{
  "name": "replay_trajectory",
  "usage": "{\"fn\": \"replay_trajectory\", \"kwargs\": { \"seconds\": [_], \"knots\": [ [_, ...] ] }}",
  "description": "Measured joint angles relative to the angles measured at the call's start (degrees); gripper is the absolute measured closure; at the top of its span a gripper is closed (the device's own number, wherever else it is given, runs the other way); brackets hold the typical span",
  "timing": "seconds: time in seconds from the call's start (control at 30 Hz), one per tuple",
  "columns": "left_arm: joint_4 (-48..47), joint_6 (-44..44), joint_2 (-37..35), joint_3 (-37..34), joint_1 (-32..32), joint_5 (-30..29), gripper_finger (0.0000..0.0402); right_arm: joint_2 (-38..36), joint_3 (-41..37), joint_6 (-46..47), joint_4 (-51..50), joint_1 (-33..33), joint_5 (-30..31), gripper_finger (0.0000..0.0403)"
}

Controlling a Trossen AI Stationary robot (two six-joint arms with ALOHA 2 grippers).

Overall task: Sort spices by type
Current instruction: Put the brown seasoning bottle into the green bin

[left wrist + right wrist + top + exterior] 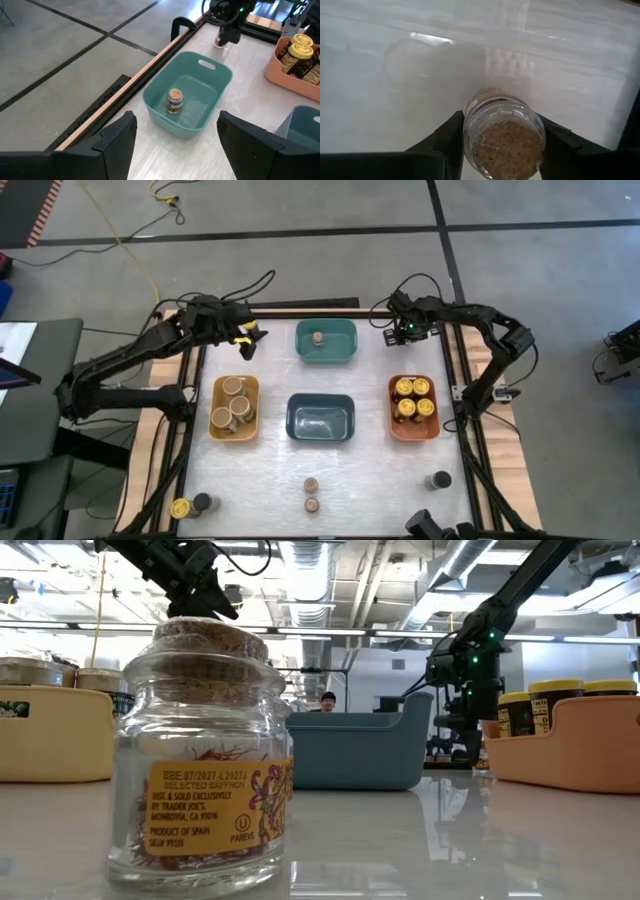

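The right gripper (496,142) is hard to read from above: it sits at the far right corner of the table (370,480), between the teal bin (326,342) and the orange bin (414,408), and the arm itself covers whatever is under it. Its wrist view sorts that out: the two dark fingers (445,140) sit snug on either side of a cork-topped glass jar (502,140), closed partway around it, touching the glass as far as I can see. The cork end of that jar is cut off by the frame.

The left gripper (172,137) hangs near the far left corner, just left of the teal bin, jaws spread about halfway with nothing between them. Both fingers show in its own view.

In the low view a saffron jar (205,755) up front takes over the left half and blocks most of what's behind it, so the yellow bin (55,735) only peeks out at the edge.

Everything else:
- teal bin: one small cork jar (318,338) standing inside
- yellow bin: three wide tan-topped jars (233,405)
- orange bin: four yellow-lidded jars (413,398)
- dark-blue bin (320,420): looks like nothing in it
- near edge: two little brown-topped jars (312,494) in the middle, a yellow-lidded jar (181,508) and a dark-lidded one (202,502) at the left, another dark-lidded jar (437,480) at the right
- bottom edge of the high view: some dark things near the right, half cut off, can't tell what they are
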Motion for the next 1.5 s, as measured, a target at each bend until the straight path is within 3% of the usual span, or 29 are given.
{"fn": "replay_trajectory", "kwargs": {
  "seconds": [0.27,0.53,0.77,1.03,1.27,1.5],
  "knots": [
    [-0.01,0.15,0.00,0.00,0.00,-0.04,0.0136,-8.29,3.79,-3.44,-2.96,3.64,-0.03,0.0195],
    [3.36,3.00,-2.65,-2.49,0.00,-0.03,0.0136,-9.63,20.48,-3.29,-7.00,12.16,-0.02,0.0195],
    [13.26,2.76,-11.70,-11.32,0.00,-0.04,0.0136,0.69,37.60,-3.45,-9.27,21.34,-0.02,0.0195],
    [11.15,1.95,-17.68,-12.66,-0.07,-0.01,0.0136,17.50,51.87,-4.36,-15.20,24.62,-1.06,0.0195],
    [10.45,1.27,-19.69,-12.66,-0.09,0.00,0.0136,27.70,53.07,-3.40,-16.75,23.79,-1.63,0.0195],
    [10.23,1.26,-20.48,-12.66,-0.09,0.48,0.0136,33.17,53.05,-2.54,-14.37,23.67,-2.75,0.0195]
  ]
}}
